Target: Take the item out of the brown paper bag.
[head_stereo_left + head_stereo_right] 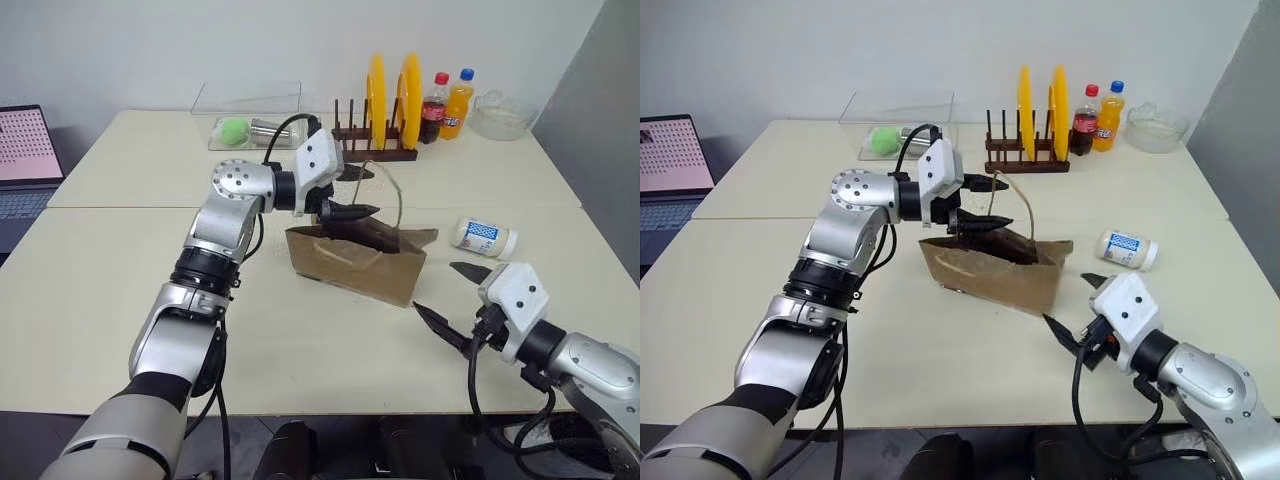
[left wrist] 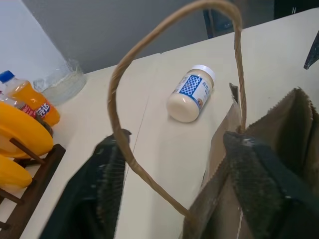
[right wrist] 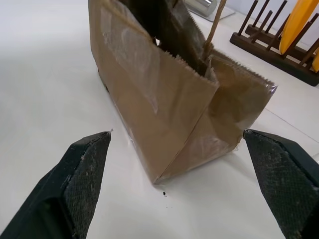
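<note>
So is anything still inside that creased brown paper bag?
The brown paper bag stands open, but its inside looks dark, so I cannot tell. The left gripper sits at its rim by the handle. The small white plastic bottle with the blue label lies outside on the table.

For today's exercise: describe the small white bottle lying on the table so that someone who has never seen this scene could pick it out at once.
Start at the brown paper bag standing in the middle of the cream table. Just beyond the bag, on the robot's right, a small white bottle lies on its side on the bare tabletop. It is stubby, with a blue-and-white label, unlike the tall cola bottle and orange soda bottle upright at the far edge.
</note>
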